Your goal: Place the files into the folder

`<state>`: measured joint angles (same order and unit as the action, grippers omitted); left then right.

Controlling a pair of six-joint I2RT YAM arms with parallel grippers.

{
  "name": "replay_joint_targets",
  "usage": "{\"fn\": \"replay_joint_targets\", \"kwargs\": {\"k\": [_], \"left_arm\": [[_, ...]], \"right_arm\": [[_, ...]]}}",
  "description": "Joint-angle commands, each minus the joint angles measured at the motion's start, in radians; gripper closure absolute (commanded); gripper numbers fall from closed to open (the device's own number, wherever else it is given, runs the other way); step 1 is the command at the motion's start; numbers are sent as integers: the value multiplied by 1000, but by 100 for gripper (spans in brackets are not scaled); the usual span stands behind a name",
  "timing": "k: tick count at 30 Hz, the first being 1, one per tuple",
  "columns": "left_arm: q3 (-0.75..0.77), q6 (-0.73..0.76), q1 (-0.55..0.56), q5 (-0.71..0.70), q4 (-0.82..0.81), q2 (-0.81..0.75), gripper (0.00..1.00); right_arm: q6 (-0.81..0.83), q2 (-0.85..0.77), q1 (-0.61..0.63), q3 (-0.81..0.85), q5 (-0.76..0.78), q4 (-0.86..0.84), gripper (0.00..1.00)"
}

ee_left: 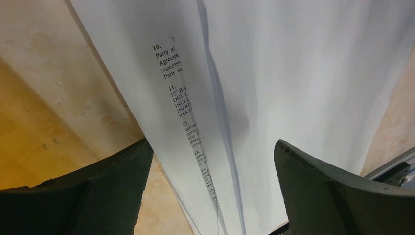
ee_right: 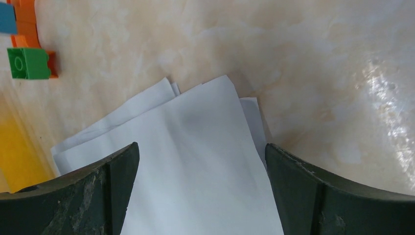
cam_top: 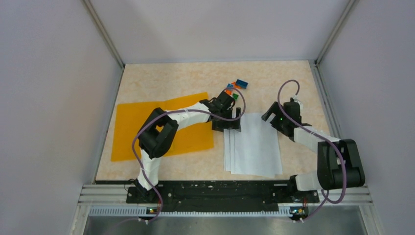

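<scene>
The marbled table (cam_top: 205, 78) carries the orange folder (cam_top: 129, 129) flat on its left half, long side running left to right. The left arm lies across the folder and hides its middle. I can't tell whether it is open or shut, and no clip shows.

Just right of it the files (cam_top: 257, 147), a loosely fanned stack of white sheets, lie with their long axis running near to far. So the stack has to travel leftwards, and the left arm is the nearer one for that.

Both hands sit at the stack's far edge. The left gripper (cam_top: 226, 122) is at the far-left corner, jaws spread wide with the sheets between them and nothing held. The right gripper (cam_top: 272, 115) is at the far-right corner, equally wide and also empty.

From the wrist views I can't make out whether any finger touches paper. One sheet shows numbered print, too cropped to read.

A cluster of toy blocks (cam_top: 236, 90) sits just beyond the left gripper, among them a green block (ee_right: 28, 62).
</scene>
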<state>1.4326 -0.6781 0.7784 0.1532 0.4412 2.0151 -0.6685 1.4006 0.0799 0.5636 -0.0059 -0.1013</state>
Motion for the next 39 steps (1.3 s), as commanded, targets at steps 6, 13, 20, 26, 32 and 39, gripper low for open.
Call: {"fn": "replay_joint_targets", "kwargs": {"k": [6, 13, 20, 26, 32, 39], "left_arm": [[-77, -3, 2, -21, 22, -29, 2], [-154, -38, 24, 19, -28, -67, 1], [-146, -49, 44, 12, -25, -34, 1], [-122, -54, 56, 1, -19, 0, 2], [-112, -6, 56, -85, 47, -31, 7], [-119, 49, 55, -134, 100, -59, 2]], "right_arm": [[-40, -147, -12, 4, 109, 392, 1], [-69, -306, -5, -92, 50, 468, 1], [-173, -381, 125, -140, 35, 470, 1], [-240, -288, 277, -85, 103, 457, 1], [-184, -352, 252, -50, 188, 541, 1], [-46, -291, 130, -59, 40, 410, 1]]}}
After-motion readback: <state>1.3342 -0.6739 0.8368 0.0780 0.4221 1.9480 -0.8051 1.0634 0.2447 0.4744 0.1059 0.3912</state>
